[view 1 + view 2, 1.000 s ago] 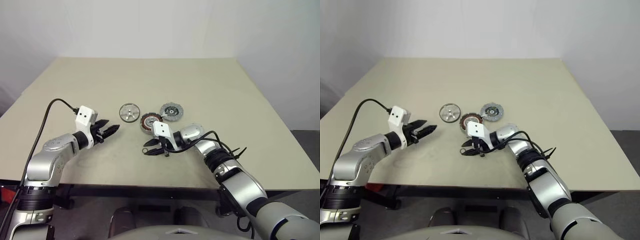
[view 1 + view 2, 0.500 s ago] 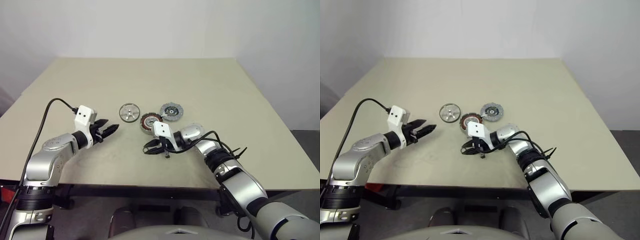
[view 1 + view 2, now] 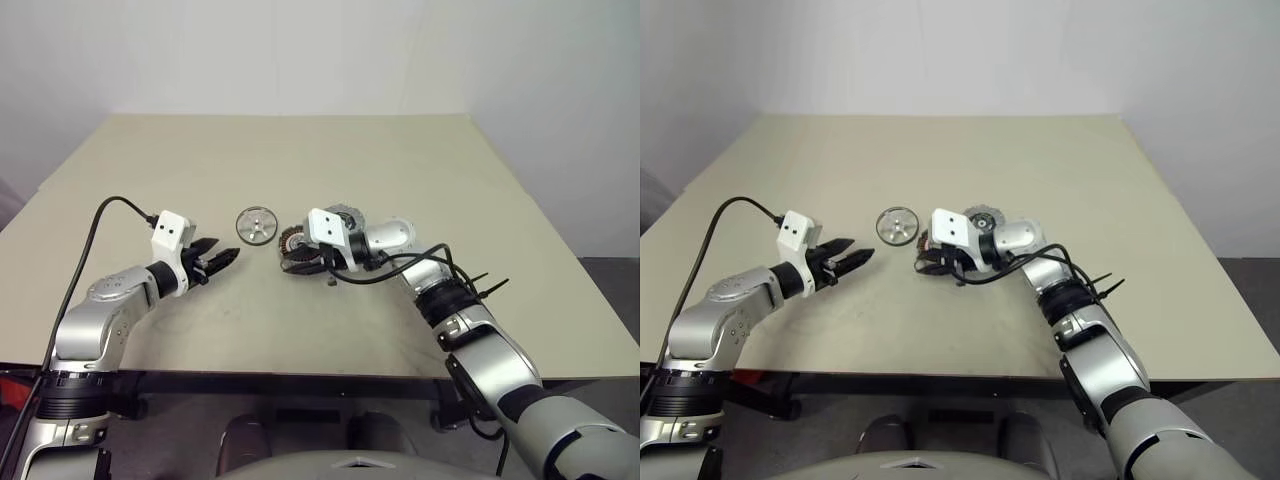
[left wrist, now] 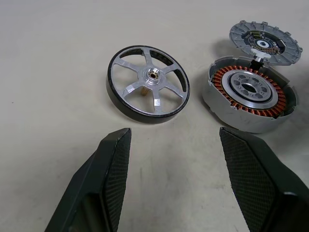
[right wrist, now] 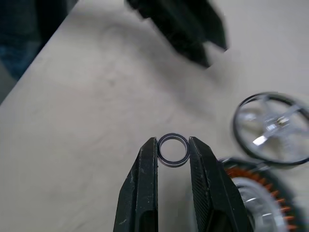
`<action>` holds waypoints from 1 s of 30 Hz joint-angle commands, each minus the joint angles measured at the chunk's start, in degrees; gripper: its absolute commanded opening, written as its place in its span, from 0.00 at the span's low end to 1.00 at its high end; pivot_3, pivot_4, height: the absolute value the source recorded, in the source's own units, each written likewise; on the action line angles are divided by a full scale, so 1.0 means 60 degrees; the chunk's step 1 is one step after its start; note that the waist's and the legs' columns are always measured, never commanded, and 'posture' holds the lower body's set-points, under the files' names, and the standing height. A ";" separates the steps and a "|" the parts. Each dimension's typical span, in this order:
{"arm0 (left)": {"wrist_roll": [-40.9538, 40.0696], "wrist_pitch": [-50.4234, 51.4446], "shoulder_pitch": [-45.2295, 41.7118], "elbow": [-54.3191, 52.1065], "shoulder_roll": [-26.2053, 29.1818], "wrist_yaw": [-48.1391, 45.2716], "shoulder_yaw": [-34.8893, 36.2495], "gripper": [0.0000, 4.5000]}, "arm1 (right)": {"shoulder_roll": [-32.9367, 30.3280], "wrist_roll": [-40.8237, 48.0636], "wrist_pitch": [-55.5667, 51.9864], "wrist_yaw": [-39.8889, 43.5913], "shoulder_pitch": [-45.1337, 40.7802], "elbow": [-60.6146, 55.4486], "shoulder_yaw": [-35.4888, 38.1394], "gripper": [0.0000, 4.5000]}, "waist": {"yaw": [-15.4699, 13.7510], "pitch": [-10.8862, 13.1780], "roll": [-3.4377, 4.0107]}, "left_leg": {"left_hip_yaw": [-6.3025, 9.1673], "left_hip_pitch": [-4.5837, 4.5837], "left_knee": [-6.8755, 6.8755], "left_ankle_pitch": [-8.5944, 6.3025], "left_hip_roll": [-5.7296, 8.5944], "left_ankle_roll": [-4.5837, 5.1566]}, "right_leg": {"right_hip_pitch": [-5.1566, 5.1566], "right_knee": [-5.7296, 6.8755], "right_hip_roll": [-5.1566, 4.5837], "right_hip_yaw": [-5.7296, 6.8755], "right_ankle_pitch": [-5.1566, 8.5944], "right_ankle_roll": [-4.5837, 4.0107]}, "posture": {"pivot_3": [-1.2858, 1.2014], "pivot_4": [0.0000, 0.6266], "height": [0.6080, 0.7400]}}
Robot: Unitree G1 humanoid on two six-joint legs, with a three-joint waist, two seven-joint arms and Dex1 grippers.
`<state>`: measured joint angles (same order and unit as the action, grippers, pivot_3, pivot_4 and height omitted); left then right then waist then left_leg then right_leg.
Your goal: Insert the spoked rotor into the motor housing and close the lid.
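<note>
You get even, diffuse light over the tabletop (image 3: 420,180), bright with no hard glare. Shadows are soft and short beneath both arms. Your left wrist view is sharp, with highlights on the spoked rotor (image 4: 148,86). Your right wrist view is blurred beyond the fingers (image 5: 142,186) and small ring (image 5: 173,149).

left claw (image 4: 171,179): fingers spread, hovering, angled down-right | right claw (image 5: 173,150): pinching small black O-ring (image 5: 173,149), raised
</note>
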<state>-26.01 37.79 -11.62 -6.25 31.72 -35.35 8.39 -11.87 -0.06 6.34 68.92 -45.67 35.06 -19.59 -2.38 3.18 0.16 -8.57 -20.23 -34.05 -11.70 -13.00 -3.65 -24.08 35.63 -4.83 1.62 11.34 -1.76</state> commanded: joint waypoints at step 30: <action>0.0123 -0.0263 -0.0231 -0.0139 -0.0031 -0.0065 0.0015 0.69 | 0.0272 -0.1175 0.1454 -0.2134 -0.1895 0.4544 0.0483 0.14 | 0.0006 0.0006 0.0006 | 0.0000 -0.0039 -0.0006 0.0000 0.0000 -0.0003 | -0.0030 0.0003 -0.0002 0.0003 -0.0001 -0.0003 | 0.52 0.00 1.00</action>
<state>-25.31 37.27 -11.83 -6.16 31.21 -35.48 7.97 -10.34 -7.40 14.35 56.40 -56.35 63.04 -18.25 -2.34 3.22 0.19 -8.57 -20.46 -34.08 -11.70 -13.00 -3.67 -24.26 35.65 -4.84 1.64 11.34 -1.78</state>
